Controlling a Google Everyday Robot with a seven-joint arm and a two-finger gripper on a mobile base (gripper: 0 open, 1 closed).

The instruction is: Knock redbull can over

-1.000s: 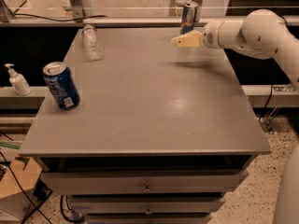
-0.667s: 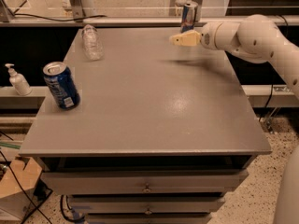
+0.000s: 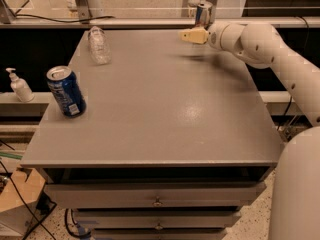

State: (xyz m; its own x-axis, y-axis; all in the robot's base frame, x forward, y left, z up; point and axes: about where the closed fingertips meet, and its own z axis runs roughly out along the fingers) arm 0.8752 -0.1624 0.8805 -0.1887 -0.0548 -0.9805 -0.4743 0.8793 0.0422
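The redbull can [image 3: 203, 13], slim, blue and silver, stands upright at the far edge of the grey table [image 3: 160, 109], right of the middle. My gripper [image 3: 191, 35] is just in front of the can and slightly left of it, low over the table, with its tan fingers pointing left. The fingers are wide open and hold nothing. The gripper and wrist hide the can's lower part. I cannot tell whether the gripper touches the can.
A wider dark-blue can [image 3: 66, 91] stands near the table's left edge. A clear plastic bottle [image 3: 99, 45] lies at the far left. A soap dispenser [image 3: 19, 85] stands on a shelf left of the table. My white arm [image 3: 280, 59] reaches in from the right.
My gripper has moved a little to the left and toward the far edge, closer to the redbull can. The cans and the bottle have not moved.
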